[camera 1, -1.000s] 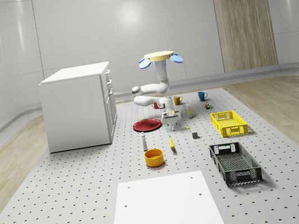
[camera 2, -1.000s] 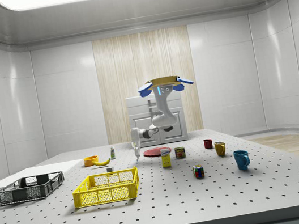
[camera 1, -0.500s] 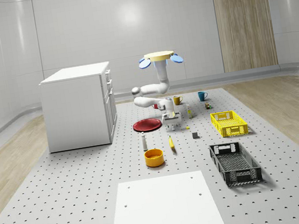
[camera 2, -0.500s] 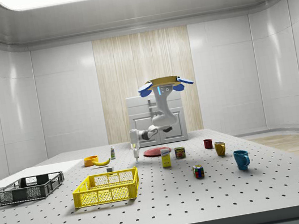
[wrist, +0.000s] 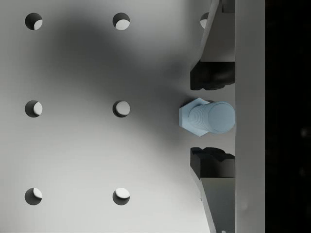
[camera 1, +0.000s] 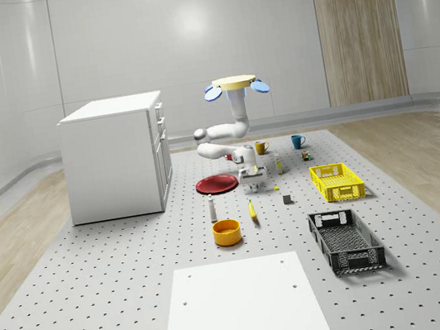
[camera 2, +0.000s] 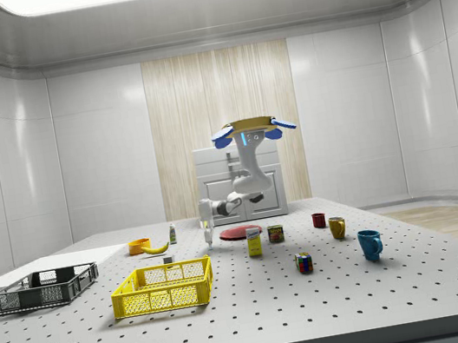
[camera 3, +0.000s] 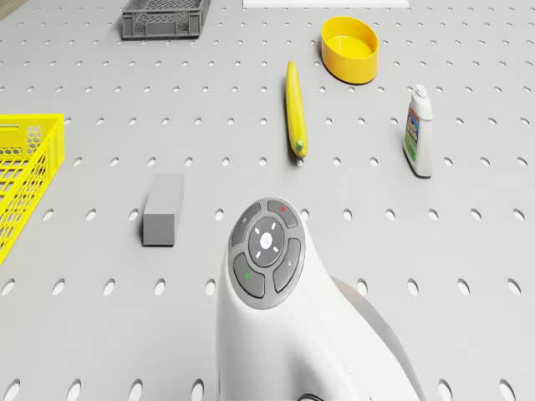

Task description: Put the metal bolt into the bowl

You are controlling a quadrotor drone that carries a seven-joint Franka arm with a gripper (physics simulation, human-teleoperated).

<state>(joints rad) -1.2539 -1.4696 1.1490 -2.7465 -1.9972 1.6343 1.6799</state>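
Barely anything has shifted in the last second: the drone (camera 1: pixel 234 86) hovers at the same spot above the far half of the table (camera 1: pixel 99 301), and only the bent arm (camera 1: pixel 220 138) has eased the gripper (camera 1: pixel 253 180) down a touch.

Across the whole-scene view from the left come the cabinet (camera 1: pixel 116 156), then the plate (camera 1: pixel 216 184) with the bottle (camera 1: pixel 212 208) at its 6 o'clock. The bowl (camera 1: pixel 226 231) sits at 6 o'clock of the bottle. The banana (camera 1: pixel 252 210) lies at 2 o'clock of the bowl. The gripper hangs low over the table at 6 o'clock of the drone, so the bowl is at about 7 o'clock of the gripper, well apart from it. Farther right are the block (camera 1: pixel 286 199), the yellow crate (camera 1: pixel 337 181) and, at its 6 o'clock, the black crate (camera 1: pixel 346 239).

At the wrist, the bolt (wrist: pixel 208 117) sits between the two fingers (wrist: pixel 211 75). The claw is released: a gap shows on each side of the bolt and neither pad touches it. Whether the bolt rests on the table cannot be told.
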